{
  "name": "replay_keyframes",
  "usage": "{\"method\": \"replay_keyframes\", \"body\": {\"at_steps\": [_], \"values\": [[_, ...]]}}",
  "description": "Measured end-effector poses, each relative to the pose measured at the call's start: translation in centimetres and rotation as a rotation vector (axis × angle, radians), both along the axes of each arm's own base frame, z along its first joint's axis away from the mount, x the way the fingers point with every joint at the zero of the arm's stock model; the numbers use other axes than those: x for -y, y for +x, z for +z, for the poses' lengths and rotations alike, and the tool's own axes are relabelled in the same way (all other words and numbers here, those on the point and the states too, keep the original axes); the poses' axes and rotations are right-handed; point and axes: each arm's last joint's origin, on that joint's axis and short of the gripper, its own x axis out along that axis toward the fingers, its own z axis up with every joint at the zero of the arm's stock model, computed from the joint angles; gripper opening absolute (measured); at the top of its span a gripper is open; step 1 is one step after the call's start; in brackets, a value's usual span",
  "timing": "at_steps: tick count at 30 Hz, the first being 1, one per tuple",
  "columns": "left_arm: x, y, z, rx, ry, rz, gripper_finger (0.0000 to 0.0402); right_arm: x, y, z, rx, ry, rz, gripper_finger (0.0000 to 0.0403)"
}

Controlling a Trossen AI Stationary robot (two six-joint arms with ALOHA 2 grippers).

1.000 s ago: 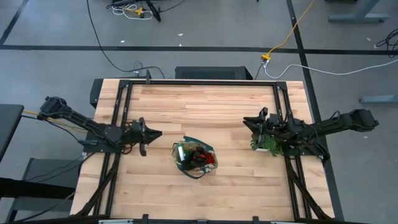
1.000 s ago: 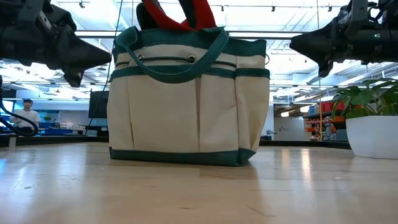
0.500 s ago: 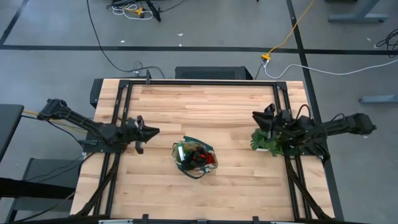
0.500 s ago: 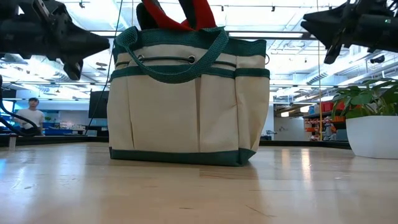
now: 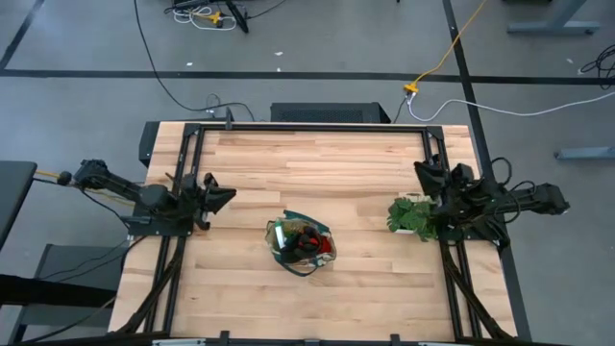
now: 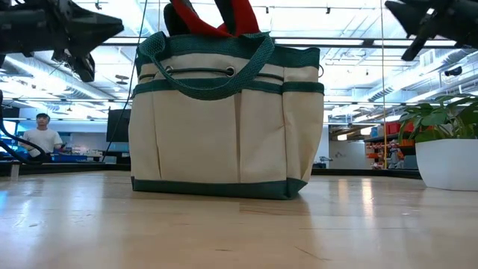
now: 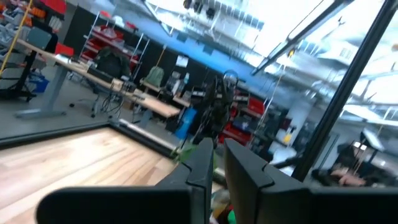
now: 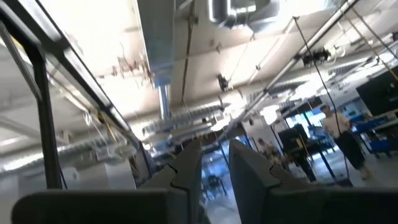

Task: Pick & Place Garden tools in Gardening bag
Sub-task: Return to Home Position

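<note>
The gardening bag (image 5: 301,244) stands upright at lower centre of the high view, on the wooden table (image 5: 317,159). The red gloves (image 6: 224,15) poke out of its mouth. Other tools inside show only as a dark tangle with a glint of green.

I'd judge the bag to be soft canvas, light even when loaded. It would sag if pinched by a wall, so the loop handle (image 6: 213,82) across its front is the place to take it. The gloves look limp and easy to snag.

The left gripper (image 5: 229,193) hangs at middle left. The right gripper (image 5: 421,170) hangs at middle right, above the potted plant (image 5: 411,215). Both are well apart from the bag. Each wrist view shows the jaws drawn narrow and holding nothing.

I can read no brand, label or writing on the bag.
</note>
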Motion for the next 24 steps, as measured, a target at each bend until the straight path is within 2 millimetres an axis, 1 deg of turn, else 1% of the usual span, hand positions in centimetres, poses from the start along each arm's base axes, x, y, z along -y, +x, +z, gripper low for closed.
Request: {"method": "replay_keyframes", "body": {"at_steps": [11, 16, 24], "values": [[-0.6, -1.5, 1.2, 0.150, -0.061, 0.000, 0.0044, 0.3, -2.5, 1.0, 0.188, 0.019, 0.000, 0.0080], [-0.8, -1.8, 1.4, 0.186, -0.075, 0.002, 0.0044, 0.3, -2.9, 1.4, 0.241, 0.029, -0.007, 0.0080], [-0.7, -1.8, 1.2, 0.167, -0.067, 0.000, 0.0044, 0.3, -2.7, 1.2, 0.220, 0.028, -0.008, 0.0080]]}}
